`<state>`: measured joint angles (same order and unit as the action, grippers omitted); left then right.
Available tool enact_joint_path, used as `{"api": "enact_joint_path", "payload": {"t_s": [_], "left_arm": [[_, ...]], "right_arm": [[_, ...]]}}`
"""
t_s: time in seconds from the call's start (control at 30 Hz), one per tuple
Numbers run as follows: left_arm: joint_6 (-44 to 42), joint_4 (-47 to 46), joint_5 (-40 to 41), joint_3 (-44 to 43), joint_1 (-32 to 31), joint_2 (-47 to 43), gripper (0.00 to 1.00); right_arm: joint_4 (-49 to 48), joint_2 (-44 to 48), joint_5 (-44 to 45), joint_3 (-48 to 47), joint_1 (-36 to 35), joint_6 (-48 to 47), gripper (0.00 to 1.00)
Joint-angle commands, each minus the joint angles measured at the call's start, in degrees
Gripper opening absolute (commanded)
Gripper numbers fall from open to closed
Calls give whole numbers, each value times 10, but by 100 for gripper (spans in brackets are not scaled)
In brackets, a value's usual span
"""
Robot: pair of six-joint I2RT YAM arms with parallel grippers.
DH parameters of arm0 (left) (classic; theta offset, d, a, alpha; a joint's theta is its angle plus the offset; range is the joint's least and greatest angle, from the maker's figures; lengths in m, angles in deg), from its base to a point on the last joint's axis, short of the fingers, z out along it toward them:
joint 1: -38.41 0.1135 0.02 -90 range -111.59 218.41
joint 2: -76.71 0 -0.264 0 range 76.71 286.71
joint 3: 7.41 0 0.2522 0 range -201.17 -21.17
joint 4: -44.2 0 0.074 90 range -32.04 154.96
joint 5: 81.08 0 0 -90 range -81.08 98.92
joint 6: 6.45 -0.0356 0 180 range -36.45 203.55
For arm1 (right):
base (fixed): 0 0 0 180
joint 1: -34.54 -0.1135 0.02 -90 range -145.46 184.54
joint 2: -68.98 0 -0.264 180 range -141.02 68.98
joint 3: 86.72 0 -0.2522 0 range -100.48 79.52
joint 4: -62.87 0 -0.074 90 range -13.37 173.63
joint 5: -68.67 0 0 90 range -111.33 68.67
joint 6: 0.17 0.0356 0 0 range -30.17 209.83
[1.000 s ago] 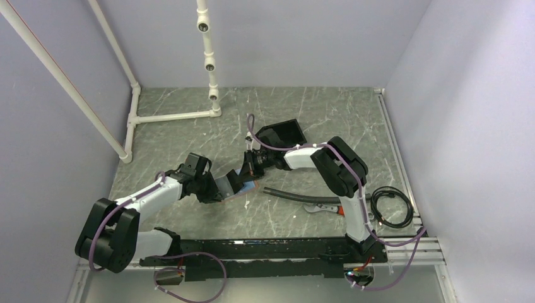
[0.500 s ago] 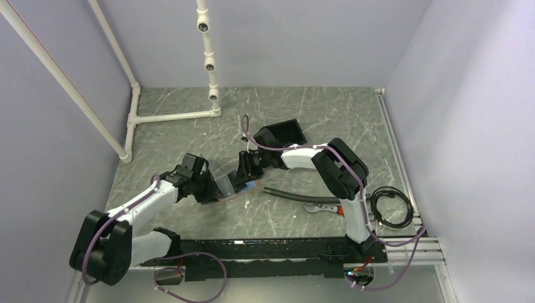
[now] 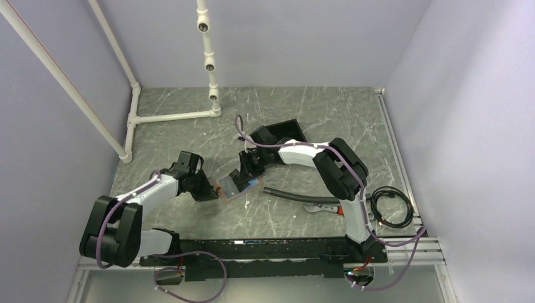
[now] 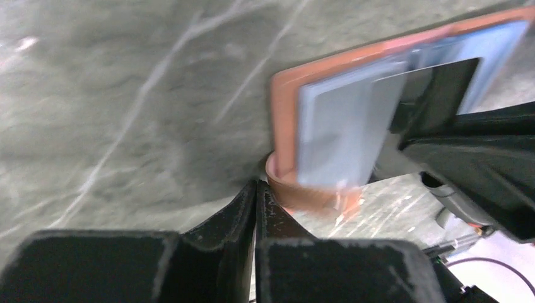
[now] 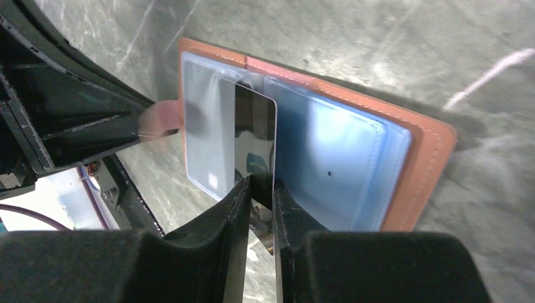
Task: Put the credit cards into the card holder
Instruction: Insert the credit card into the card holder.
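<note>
Grey marbled table point(image 3: 189, 136) fills a pale-walled cell, with white pipework at the back left, a black box point(image 3: 281, 132) behind the arms, and a black hose point(image 3: 296, 194) and a coiled cable point(image 3: 391, 208) off to the right. The holder point(image 3: 228, 187) lies open near the middle of the table, between the two arms. The left gripper point(image 4: 255, 192) has its fingers drawn almost together at the holder's near edge. From the right wrist view a blurred brown flap shows at their tips, but I judge they are closing on nothing. The right gripper point(image 5: 272, 186) is clamped on the lower edge of one dark, glossy card point(image 5: 255, 132), which stands against the clear blue sleeves inside the holder, at the line between two pockets. By my reading the task is mid-way through one insertion: the card is at the sleeves but not seated, since much of it shows and the fingers have not let go. The paler face under the sleeve to its left may be a card already in; I cannot tell. No loose cards show from above, though the arms hide some of the table. What remains, at least, is pushing this card home and releasing it.
</note>
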<state>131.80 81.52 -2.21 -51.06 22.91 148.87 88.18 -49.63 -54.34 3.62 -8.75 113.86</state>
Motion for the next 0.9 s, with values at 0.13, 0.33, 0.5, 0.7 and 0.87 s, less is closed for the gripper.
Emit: {"api": "enact_joint_path", "payload": {"t_s": [0.13, 0.33, 0.5, 0.7, 0.87], "left_arm": [[-4, -87, -30, 7, 1, 51, 8], [-4, -72, -32, 15, 1, 28, 8], [0, -69, -33, 28, 1, 14, 8], [2, -88, -46, 36, 1, 23, 8], [7, -116, -67, 30, 1, 54, 6]], "right_arm": [[-28, -23, -32, -21, -55, 3, 19], [20, 6, 11, -14, -30, -21, 41], [66, 30, 56, -10, -31, -50, 52], [73, 18, 58, -18, -45, -57, 52], [33, 12, 62, -30, -100, -40, 44]]}}
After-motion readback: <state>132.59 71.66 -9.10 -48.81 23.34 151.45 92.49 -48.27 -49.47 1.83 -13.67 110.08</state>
